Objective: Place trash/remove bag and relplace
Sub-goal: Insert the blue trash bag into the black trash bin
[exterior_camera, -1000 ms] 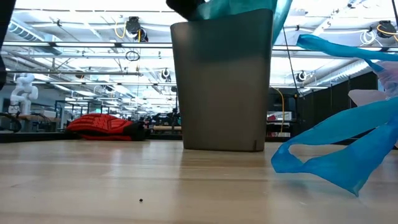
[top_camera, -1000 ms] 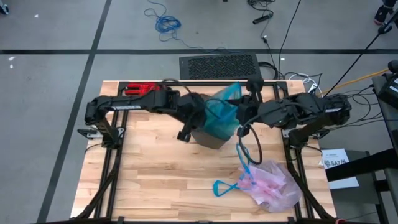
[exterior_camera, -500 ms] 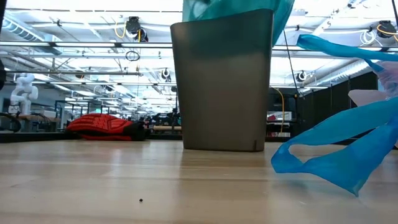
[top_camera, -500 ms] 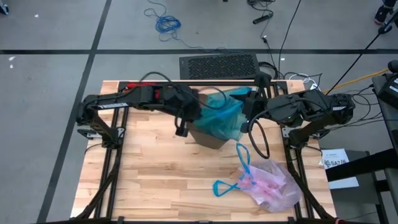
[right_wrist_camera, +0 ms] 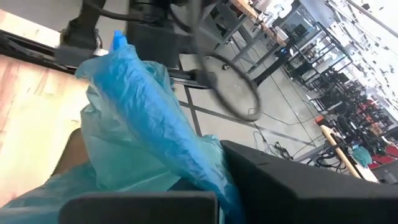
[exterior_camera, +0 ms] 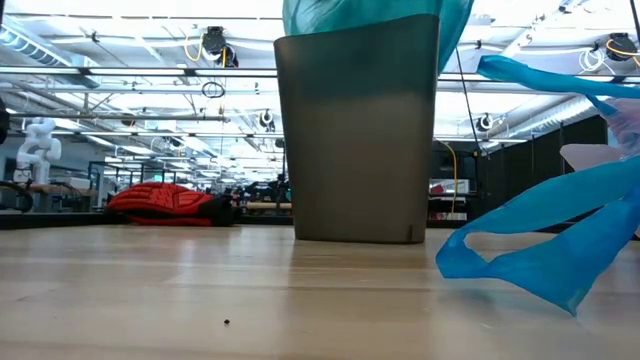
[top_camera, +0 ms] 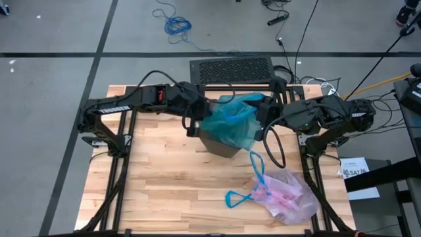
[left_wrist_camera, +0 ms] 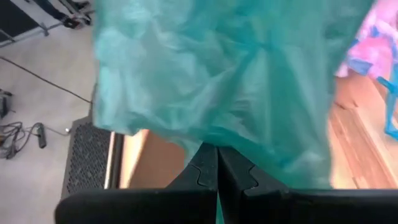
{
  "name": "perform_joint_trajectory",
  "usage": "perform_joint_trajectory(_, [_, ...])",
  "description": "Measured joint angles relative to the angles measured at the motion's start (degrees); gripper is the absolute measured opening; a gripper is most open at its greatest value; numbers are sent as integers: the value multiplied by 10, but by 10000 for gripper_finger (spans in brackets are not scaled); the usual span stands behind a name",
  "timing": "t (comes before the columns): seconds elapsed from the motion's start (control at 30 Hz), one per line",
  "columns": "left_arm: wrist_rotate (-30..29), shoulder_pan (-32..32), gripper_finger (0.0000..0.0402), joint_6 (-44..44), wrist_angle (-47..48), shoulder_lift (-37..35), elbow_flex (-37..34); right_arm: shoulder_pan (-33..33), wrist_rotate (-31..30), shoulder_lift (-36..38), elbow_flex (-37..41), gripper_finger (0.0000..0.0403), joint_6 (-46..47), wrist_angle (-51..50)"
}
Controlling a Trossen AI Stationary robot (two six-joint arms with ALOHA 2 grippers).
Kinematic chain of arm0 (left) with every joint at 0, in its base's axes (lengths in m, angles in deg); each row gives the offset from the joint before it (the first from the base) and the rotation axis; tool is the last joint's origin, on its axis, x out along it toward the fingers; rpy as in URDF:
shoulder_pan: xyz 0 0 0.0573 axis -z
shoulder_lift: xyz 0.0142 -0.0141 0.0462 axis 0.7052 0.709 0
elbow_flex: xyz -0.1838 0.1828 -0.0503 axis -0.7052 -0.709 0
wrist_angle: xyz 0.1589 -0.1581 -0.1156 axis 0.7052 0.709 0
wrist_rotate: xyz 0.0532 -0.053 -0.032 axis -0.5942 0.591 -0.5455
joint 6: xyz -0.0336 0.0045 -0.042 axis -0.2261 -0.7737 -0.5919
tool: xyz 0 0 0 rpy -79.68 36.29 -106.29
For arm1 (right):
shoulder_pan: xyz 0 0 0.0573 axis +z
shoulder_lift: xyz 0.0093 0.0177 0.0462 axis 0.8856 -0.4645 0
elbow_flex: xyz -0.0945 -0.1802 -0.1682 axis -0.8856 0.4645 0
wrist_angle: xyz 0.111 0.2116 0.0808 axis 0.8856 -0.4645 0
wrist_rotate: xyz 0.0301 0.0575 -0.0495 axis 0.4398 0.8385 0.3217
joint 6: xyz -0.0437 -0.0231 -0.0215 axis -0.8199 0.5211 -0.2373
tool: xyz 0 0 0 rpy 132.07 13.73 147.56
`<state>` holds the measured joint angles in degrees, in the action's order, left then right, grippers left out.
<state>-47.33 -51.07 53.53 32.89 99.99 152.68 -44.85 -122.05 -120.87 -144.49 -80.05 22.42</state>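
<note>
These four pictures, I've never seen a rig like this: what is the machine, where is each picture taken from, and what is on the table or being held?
It is a robot with two dark arms at a wooden table. One picture looks straight down from above, one looks level across the tabletop, and two come from cameras on the arms' wrists.

In the middle stands a grey bin. Both arms reach over it. The left gripper is shut on a teal bag, and the right gripper is shut on its other side, so the bag hangs spread over the bin's mouth.

Near the table's front right lies a pink-white bag with blue drawstring loops; it looks filled, though the contents cannot be made out. A red glove lies at the far edge, seen only in the level view.
</note>
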Motion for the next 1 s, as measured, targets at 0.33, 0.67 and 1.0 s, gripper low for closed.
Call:
perform_joint_trajectory(0.33, [4, -33, 0, -16, -79, -40, -47, 44, -33, 2, 0, 0, -5, -4])
perform_joint_trajectory(0.67, [217, -76, 0, -143, -421, -101, -299, 71, -30, 2, 0, 0, -4, -11])
perform_joint_trajectory(1.0, [259, -72, 0, -164, -520, 22, -281, 70, 4, 2, 0, 0, -22, 0])
